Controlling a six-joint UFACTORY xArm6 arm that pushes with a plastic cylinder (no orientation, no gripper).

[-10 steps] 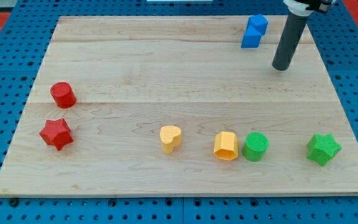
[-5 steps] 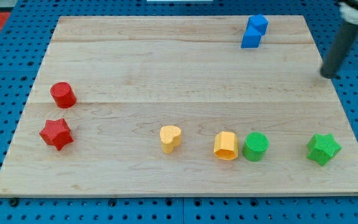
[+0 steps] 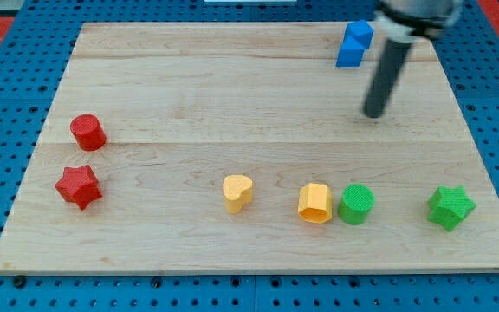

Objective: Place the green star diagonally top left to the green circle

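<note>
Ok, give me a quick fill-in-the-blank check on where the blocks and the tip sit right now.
1. The green star lies to the view's ____ of the green circle.
2. The block touching the green circle on its left is the ____ one.
3. My tip stands nearest the ____ blocks, just below them.
4. The red circle sits above the red ____.

Missing words: right; yellow; blue; star
</note>
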